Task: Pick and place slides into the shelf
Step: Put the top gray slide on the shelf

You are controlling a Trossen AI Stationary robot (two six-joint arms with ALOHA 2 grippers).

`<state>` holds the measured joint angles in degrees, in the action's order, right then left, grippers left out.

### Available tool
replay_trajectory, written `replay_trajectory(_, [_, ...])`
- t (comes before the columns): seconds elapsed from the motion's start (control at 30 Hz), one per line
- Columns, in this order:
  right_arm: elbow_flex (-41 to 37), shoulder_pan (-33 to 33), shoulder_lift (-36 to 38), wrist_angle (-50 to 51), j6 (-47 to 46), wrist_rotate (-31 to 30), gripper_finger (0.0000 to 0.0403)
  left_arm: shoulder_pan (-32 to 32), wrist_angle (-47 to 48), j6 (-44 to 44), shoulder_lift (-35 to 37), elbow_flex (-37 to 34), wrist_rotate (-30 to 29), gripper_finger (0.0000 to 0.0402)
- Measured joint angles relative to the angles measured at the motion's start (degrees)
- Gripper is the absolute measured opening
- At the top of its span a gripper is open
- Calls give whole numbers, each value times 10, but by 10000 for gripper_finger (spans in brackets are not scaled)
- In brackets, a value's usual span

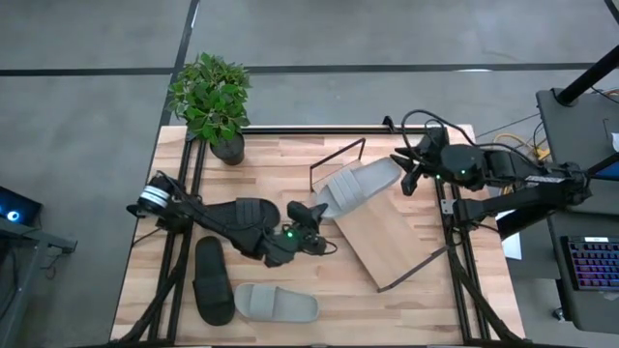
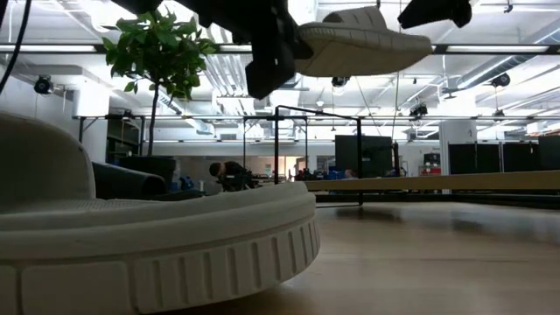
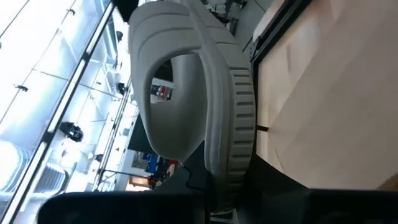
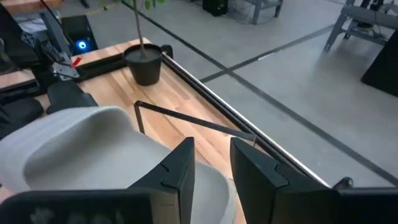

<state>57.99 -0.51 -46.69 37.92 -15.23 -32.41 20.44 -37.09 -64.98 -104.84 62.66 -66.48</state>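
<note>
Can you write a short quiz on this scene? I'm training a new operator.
1. True or false: the left gripper holds a black slide.
2. How many slides lie on the table near the left arm?
3. The grey slide in the air is over: A) the plant B) the shelf C) the floor.

Key: 1 false, it grips the grey slide. 2 two, one black slide, one grey. 3 B.

Potted plant [image 1: 215, 104] (table's [image 1: 290, 164] corner)

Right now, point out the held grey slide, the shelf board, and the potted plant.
held grey slide [image 1: 360, 184], high view, on its strap
shelf board [image 1: 392, 237], high view, bare plywood middle
potted plant [image 1: 229, 150], high view, on the pot
</note>
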Motion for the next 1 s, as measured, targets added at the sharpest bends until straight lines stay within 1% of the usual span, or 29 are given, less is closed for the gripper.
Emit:
replay_trajectory(0.17, [-60,-1,47,-77,3,0,93,0,0,0,-10,-1,-2,16])
replay_trajectory(0.27, [-103,-9,76,-155,20,16,93,0,0,4,-10,-4,-4,16])
replay_trajectory(0.4, [-167,-23,106,-289,61,74,93,0,2,16,-10,-6,-4,16])
replay_trajectory(0.47, [-194,-31,115,-339,79,107,93,-1,5,16,-10,-10,-5,16])
replay_trajectory(0.53, [-215,-39,117,-381,94,124,92,-1,6,16,-10,-14,-5,16])
replay_trajectory(0.67, [-242,-54,113,-415,113,134,86,-2,6,19,-10,-25,-4,15])
replay_trajectory(0.77, [-259,-69,112,-438,125,135,81,-4,5,41,-10,-33,-2,15])
replay_trajectory(1.0, [-274,-83,107,-448,135,135,75,-6,5,46,-10,-40,-1,15])
